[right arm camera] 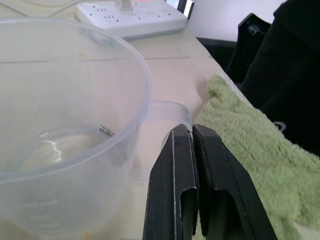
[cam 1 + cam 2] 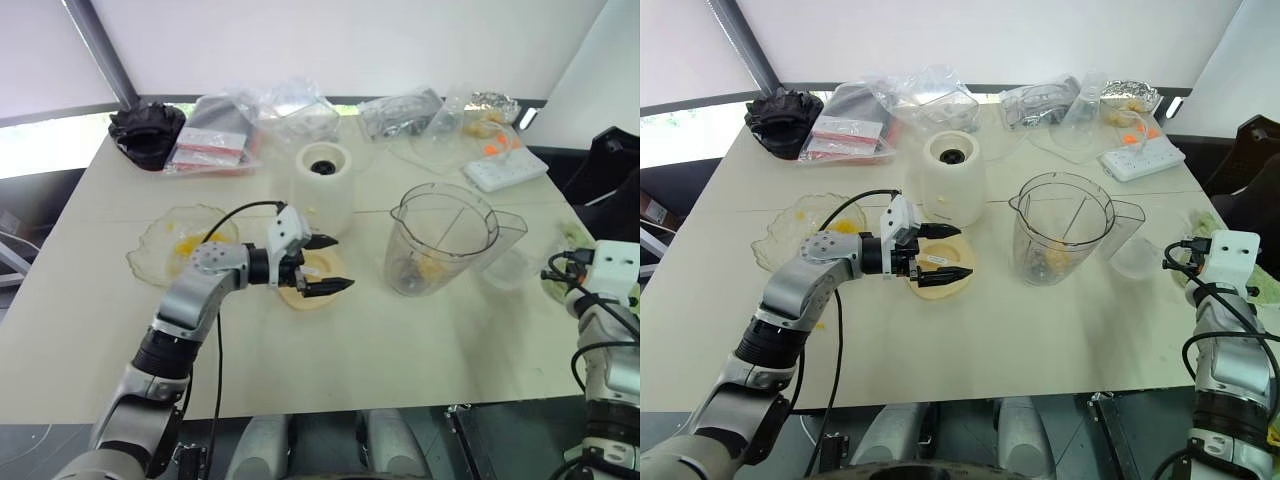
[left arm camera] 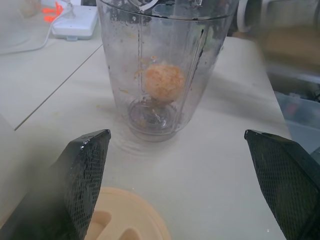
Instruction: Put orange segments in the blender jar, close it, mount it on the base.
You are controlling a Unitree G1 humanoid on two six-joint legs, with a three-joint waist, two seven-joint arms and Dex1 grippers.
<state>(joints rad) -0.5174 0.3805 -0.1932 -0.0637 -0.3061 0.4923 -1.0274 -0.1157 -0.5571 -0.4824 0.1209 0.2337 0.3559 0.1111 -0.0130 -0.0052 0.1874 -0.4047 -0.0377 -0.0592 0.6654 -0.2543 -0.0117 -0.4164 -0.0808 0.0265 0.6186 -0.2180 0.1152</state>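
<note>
Blender jar [image 2: 443,240] is standing upright mid-table, uncapped, an orange segment [image 3: 164,82] sitting low inside just above the dark blade. The base [image 2: 324,188] is standing just beside it toward my left, socket up and bare. The flat cream lid [image 2: 312,283] is lying on the table in front of the base, and my left gripper [image 2: 330,264] is hovering over it, fingers spread wide, gripping nothing. More orange segments [image 2: 186,247] are sitting in the crinkled clear dish [image 2: 150,262] at far left. My right gripper [image 1: 192,150] is sitting at the table's right edge, fingers pressed fully together on nothing, beside a green towel [image 1: 240,135]. Risk: I'm judging the lid could skid from a shallow pinch, or my left arm could be nudging the base when reaching. Left wrist view is showing the fruit inside the jar clearly; head views are barely showing it. Right wrist view is showing the closed fingers, which head views are hiding.
</note>
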